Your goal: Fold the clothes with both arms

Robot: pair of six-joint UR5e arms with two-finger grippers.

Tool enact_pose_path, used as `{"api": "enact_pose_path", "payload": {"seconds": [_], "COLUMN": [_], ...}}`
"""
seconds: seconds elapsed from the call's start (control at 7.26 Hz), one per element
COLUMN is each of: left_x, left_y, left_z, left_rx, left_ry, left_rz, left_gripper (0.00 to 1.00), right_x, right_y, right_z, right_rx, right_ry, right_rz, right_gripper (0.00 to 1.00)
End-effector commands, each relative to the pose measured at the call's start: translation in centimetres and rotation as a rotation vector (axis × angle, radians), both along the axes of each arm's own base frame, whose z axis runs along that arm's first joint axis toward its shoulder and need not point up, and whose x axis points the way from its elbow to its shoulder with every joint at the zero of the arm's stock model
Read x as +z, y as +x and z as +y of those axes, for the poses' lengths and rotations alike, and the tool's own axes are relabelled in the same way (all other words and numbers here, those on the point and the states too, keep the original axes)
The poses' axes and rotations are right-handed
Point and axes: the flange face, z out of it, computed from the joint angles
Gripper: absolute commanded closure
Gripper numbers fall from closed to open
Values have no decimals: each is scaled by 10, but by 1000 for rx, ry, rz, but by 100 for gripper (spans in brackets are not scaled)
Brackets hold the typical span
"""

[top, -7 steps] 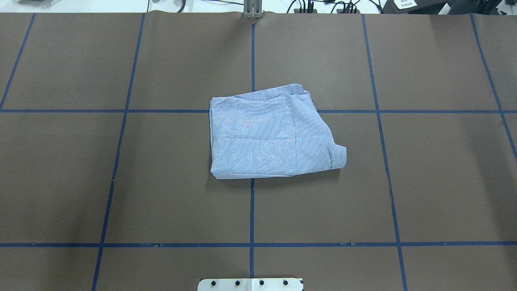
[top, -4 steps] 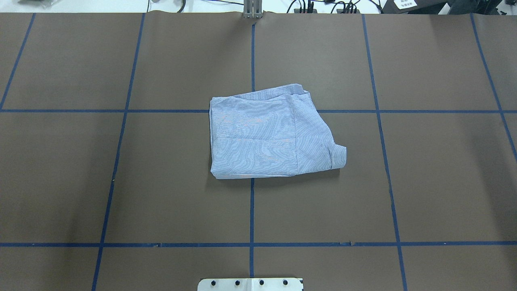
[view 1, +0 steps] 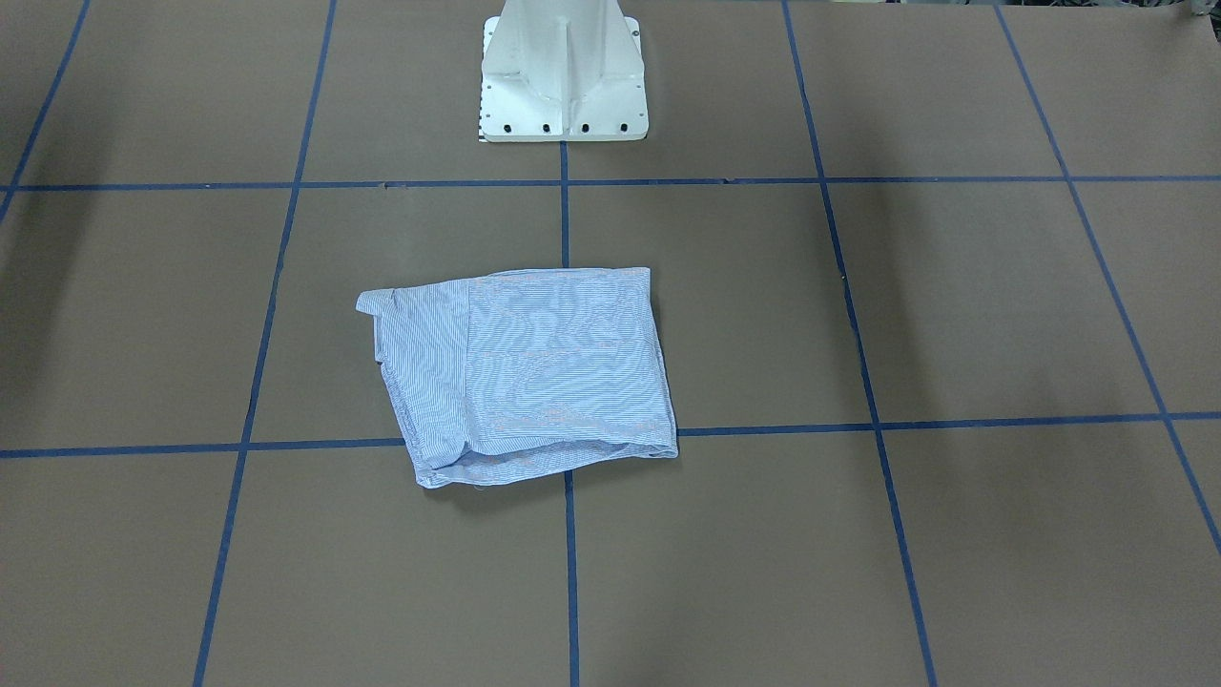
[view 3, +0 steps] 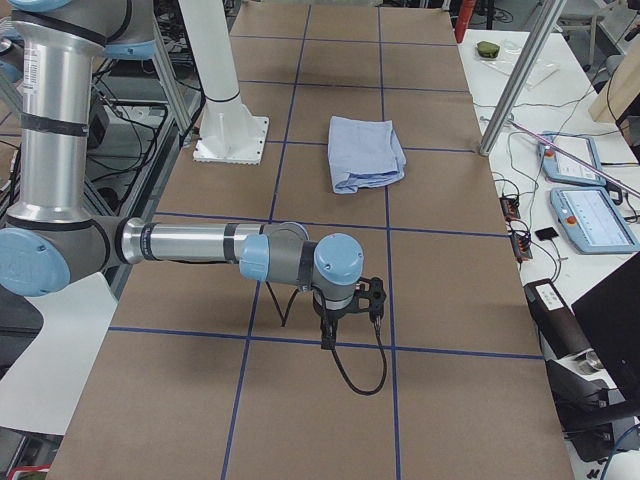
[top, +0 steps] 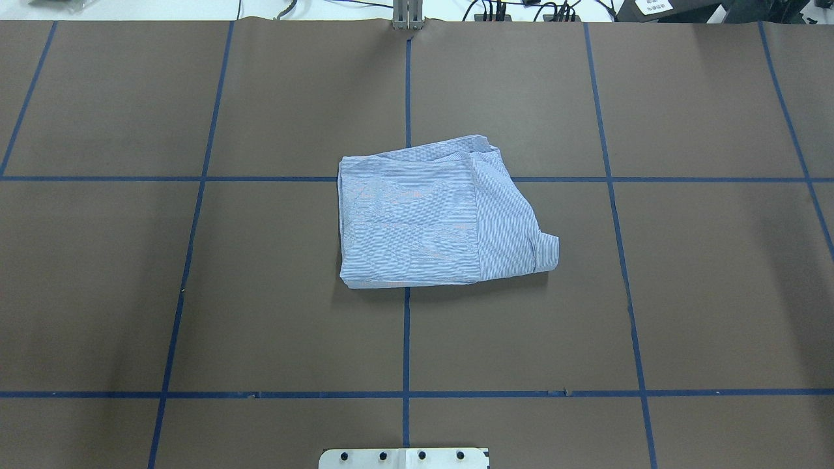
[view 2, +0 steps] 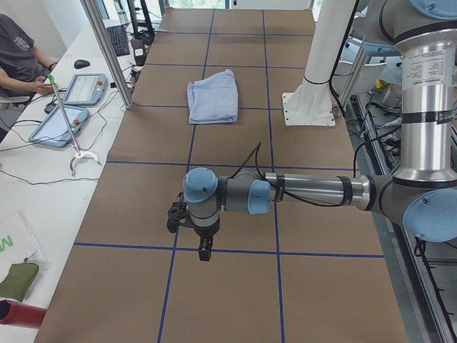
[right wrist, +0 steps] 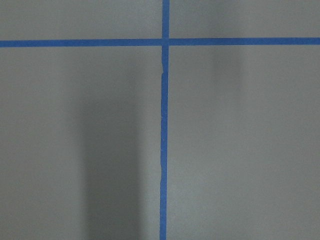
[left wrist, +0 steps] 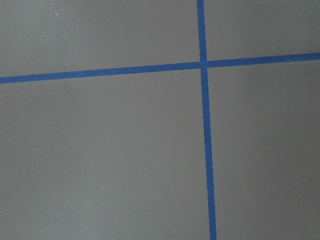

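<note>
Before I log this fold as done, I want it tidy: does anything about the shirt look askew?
Slightly. The shirt lies folded, but its edge on the robot's right slants outward and a small flap juts past the near corner, so the bundle isn't square. Nothing else stands out.

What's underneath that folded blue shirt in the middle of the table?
The shirt lies on the brown table cover, over two blue tape lines. Where they would cross is hidden beneath it, as are its inner folded layers.
</note>
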Motion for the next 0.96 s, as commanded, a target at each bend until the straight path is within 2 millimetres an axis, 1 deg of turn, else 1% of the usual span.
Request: {"api": "enact_pose_path", "payload": {"seconds": [0.0,0.28,0.55,0.83], "left_x": [-1,0,0,0], "left_y": [0,0,0,0], "left_z": [0,0,0,0], "left_rx": [0,0,1,2], "left_ry": [1,1,2,3], "left_rz": [0,-2,-2,-2], "left_gripper": [0,0,0,0], "right_x": [0,-1,-6,-6], "right_y": [0,0,1,1], "right_z": [0,0,-4,-4], "right_rx": [0,1,2,1], "right_ry": [0,2,12,14], "right_rz": [2,3,3,3], "right_gripper": [0,0,0,0]}}
